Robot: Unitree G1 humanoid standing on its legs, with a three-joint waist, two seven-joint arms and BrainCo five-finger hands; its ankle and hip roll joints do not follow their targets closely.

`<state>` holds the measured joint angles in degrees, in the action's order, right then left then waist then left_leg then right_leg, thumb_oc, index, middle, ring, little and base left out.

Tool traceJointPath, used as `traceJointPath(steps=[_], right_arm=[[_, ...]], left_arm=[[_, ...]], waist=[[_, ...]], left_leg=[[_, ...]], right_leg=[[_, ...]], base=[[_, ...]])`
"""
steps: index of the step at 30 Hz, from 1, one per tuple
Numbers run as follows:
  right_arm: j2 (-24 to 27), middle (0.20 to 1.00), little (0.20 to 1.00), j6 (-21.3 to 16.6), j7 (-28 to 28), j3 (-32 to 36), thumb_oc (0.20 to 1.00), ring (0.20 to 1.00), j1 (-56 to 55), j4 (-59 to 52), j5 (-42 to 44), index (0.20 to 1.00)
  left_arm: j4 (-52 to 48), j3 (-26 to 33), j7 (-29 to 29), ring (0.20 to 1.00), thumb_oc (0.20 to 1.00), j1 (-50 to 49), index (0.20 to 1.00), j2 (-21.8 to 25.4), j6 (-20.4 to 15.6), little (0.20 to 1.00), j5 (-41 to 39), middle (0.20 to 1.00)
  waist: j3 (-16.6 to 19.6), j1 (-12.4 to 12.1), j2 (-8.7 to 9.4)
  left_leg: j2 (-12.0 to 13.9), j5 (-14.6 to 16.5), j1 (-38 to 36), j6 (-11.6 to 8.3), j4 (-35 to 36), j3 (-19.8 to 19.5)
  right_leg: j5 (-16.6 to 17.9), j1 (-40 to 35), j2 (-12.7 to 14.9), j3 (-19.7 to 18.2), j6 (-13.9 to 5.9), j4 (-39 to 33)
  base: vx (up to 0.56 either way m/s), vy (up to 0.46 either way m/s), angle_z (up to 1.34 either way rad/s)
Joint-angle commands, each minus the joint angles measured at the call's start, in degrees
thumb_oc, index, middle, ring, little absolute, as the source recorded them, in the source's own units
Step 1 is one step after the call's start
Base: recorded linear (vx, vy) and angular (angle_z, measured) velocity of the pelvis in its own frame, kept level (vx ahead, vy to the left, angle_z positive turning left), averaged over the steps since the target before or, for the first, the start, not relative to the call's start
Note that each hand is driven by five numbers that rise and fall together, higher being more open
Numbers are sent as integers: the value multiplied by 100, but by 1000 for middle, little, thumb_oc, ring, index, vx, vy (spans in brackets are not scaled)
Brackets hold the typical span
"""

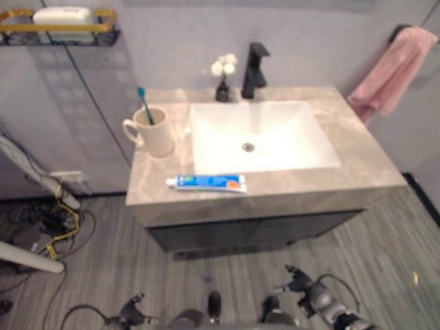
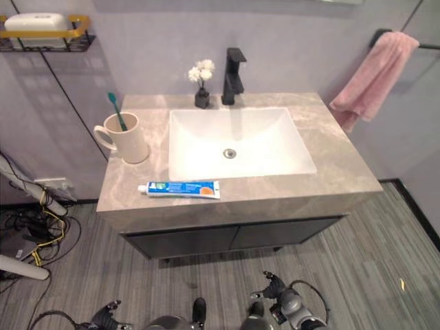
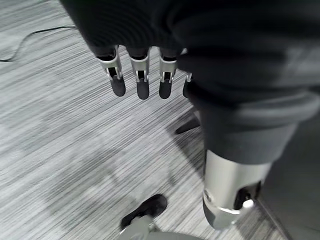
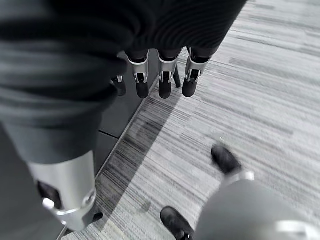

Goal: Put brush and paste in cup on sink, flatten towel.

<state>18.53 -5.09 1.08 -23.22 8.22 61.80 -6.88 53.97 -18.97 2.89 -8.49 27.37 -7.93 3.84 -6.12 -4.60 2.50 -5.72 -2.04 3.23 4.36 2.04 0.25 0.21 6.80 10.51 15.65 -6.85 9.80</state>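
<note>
A teal toothbrush [image 1: 144, 103] stands in a cream cup [image 1: 157, 134] on the left of the grey counter [image 1: 357, 158]. A blue and white toothpaste tube [image 1: 206, 183] lies flat along the counter's front edge, before the white sink [image 1: 289, 130]. A pink towel [image 1: 395, 69] hangs bunched from a bar on the right wall. My left hand [image 3: 142, 75] hangs low over the floor with straight fingers and holds nothing. My right hand [image 4: 165, 75] hangs the same way beside the dark cabinet, also with nothing in it. Both hands are well below the counter.
A black faucet [image 1: 253, 69] and a small vase of white flowers [image 1: 223, 79] stand behind the sink. A wall shelf [image 1: 62, 24] with a white thing on it hangs at upper left. Cables lie and white table legs stand on the floor at left.
</note>
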Motion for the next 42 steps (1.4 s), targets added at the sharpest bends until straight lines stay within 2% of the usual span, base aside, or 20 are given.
traceJointPath(steps=[1, 2, 3, 4, 5, 6, 8, 11, 15, 16, 19, 22, 27, 29, 31, 33, 36, 37, 41, 42], right_arm=[[546, 1000, 1000, -223, 99, -101, 1000, 1000, 197, -277, -147, 1000], [637, 1000, 1000, -251, 126, -60, 1000, 1000, 160, -389, -134, 1000], [812, 1000, 1000, -273, 159, 122, 1000, 1000, 75, -524, 26, 1000], [909, 1000, 1000, -268, 178, 287, 1000, 1000, 15, -522, 151, 1000], [908, 1000, 1000, -270, 177, 286, 1000, 1000, 13, -519, 153, 1000], [922, 1000, 1000, -265, 163, 269, 1000, 1000, 63, -412, 152, 1000], [958, 1000, 1000, -274, 74, 269, 1000, 1000, 112, -393, 171, 1000], [1022, 1000, 1000, -300, -8, 249, 1000, 1000, 181, -130, 86, 1000], [798, 1000, 1000, -299, 22, 333, 1000, 1000, 317, 473, 132, 1000], [780, 1000, 1000, -303, 24, 327, 1000, 1000, 321, 479, 130, 1000], [569, 1000, 1000, -223, -19, 311, 1000, 1000, 289, 962, -122, 1000], [494, 1000, 1000, -177, -55, 365, 1000, 1000, 155, 1179, -249, 1000], [466, 1000, 1000, -99, -139, 491, 1000, 1000, -210, 1244, -237, 1000], [427, 1000, 1000, -82, -192, 574, 1000, 1000, -450, 1147, -108, 1000], [383, 1000, 1000, -52, -209, 561, 1000, 1000, -557, 1099, -56, 1000], [412, 1000, 1000, -52, -252, 538, 1000, 1000, -595, 1007, -45, 1000], [462, 1000, 1000, 23, -289, 757, 1000, 1000, -701, 1044, 192, 1000], [456, 1000, 1000, 49, -256, 868, 1000, 1000, -749, 1133, 286, 1000], [383, 1000, 1000, 99, -240, 976, 1000, 1000, -856, 1183, 343, 1000], [385, 1000, 1000, 100, -240, 984, 1000, 1000, -857, 1182, 343, 1000]], left_arm=[[-263, 167, -85, 1000, 1000, 210, 1000, 360, -168, 1000, 158, 1000], [-487, 165, -116, 1000, 1000, 228, 1000, 477, -192, 1000, 196, 1000], [-711, 129, -131, 1000, 1000, 354, 1000, 639, -233, 1000, 376, 1000], [-1150, 142, -165, 1000, 1000, 314, 1000, 757, -277, 1000, 522, 1000], [-1170, 147, -171, 1000, 1000, 301, 1000, 763, -268, 1000, 522, 1000], [-1532, 199, -172, 1000, 1000, 144, 1000, 825, -314, 1000, 548, 1000], [-2130, 239, -373, 1000, 1000, -190, 1000, 1086, -379, 1000, 583, 1000], [-2965, 326, -664, 1000, 1000, -752, 1000, 1561, -513, 1000, 643, 1000], [-4422, 821, -1029, 1000, 1000, -1526, 1000, 2402, -708, 1000, 404, 1000], [-4466, 865, -1049, 1000, 1000, -1569, 1000, 2424, -689, 1000, 389, 1000], [-6088, 1929, -1367, 1000, 1000, -2455, 1000, 3343, -805, 1000, -291, 1000], [-6913, 2945, -1499, 1000, 1000, -3055, 1000, 3844, -925, 1000, -831, 1000], [-7634, 4263, -1379, 1000, 1000, -3409, 1000, 4194, -1054, 1000, -1466, 1000], [-7716, 4684, -1010, 1000, 1000, -3061, 1000, 4248, -1165, 1000, -1341, 1000], [-7212, 4555, -639, 1000, 1000, -2485, 1000, 4280, -1192, 1000, -972, 1000], [-7073, 4348, -579, 1000, 1000, -2170, 1000, 4364, -1184, 1000, -742, 1000], [-6547, 3356, -592, 1000, 1000, -1148, 1000, 4313, -1095, 1000, -513, 1000], [-6331, 2970, -584, 1000, 1000, -762, 1000, 4160, -1047, 1000, -544, 1000], [-6007, 2104, -582, 1000, 1000, 76, 1000, 3803, -912, 1000, -194, 1000], [-5997, 2082, -578, 1000, 1000, 99, 1000, 3802, -914, 1000, -191, 1000]], waist=[[-103, 97, 23], [-75, 162, 23], [-55, 340, 13], [-27, 340, -44], [-29, 331, -43], [-39, 238, -60], [21, 185, -104], [128, 81, -221], [213, -94, -350], [217, -85, -331], [221, -242, -399], [245, -313, -406], [275, -330, -403], [305, -293, -388], [331, -204, -352], [345, -140, -328], [336, 55, -298], [346, 118, -296], [378, 254, -274], [382, 245, -273]], left_leg=[[1454, 195, -236, -659, 13, -552], [1606, -8, -203, -757, 207, -435], [1694, -145, -71, -761, 296, 274], [1637, -15, -103, -796, 296, 592], [1637, -10, -112, -795, 296, 602], [1559, -119, -42, -781, 296, 442], [1518, -134, 34, -811, 296, 275], [1463, -60, 28, -805, 296, 275], [1312, 51, -46, -781, 296, 281], [1304, 40, -37, -775, 296, 282], [1165, 127, -104, -721, 296, 229], [1099, 150, -89, -719, 296, 193], [1037, 142, -57, -730, 296, 100], [1021, 140, -22, -743, 296, 59], [1026, 172, -50, -747, 296, 109], [1025, 190, -74, -743, 296, 163], [1048, 294, -235, -714, 296, 337], [1051, 321, -259, -702, 296, 391], [1052, 427, -380, -660, 296, 590], [1048, 418, -369, -657, 296, 593]], right_leg=[[-70, -312, -300, 349, 77, -578], [-115, -335, -360, 535, 85, -646], [-119, -395, -327, 795, 95, -746], [-157, -480, -340, 812, 23, -819], [-155, -485, -341, 803, 22, -822], [-87, -460, -343, 811, 86, -878], [-25, -472, -329, 823, 87, -988], [35, -605, -263, 863, 30, -1123], [193, -757, -136, 871, -58, -1329], [209, -756, -131, 874, -56, -1345], [342, -820, -19, 815, -148, -1418], [422, -874, 58, 897, -219, -1474], [472, -907, 119, 976, -270, -1479], [483, -915, 134, 1014, -277, -1480], [488, -904, 134, 953, -281, -1480], [497, -883, 133, 882, -286, -1480], [524, -875, 129, 672, -319, -1475], [538, -863, 131, 626, -327, -1479], [537, -820, 124, 419, -341, -1480], [544, -808, 128, 416, -338, -1480]], base=[[102, -409, 78], [97, -406, 98], [135, -299, 109], [105, -166, 131], [42, -43, 112], [-35, -5, 59], [-10, 14, -26], [33, 81, -5], [19, 130, 9], [7, 104, 1], [-11, 149, -2], [-15, 82, 2], [-10, 38, 9], [-9, 24, 13], [12, 20, 9], [17, 19, -21], [29, 39, -25], [28, 34, -25], [32, 38, -36], [36, 38, -32]])
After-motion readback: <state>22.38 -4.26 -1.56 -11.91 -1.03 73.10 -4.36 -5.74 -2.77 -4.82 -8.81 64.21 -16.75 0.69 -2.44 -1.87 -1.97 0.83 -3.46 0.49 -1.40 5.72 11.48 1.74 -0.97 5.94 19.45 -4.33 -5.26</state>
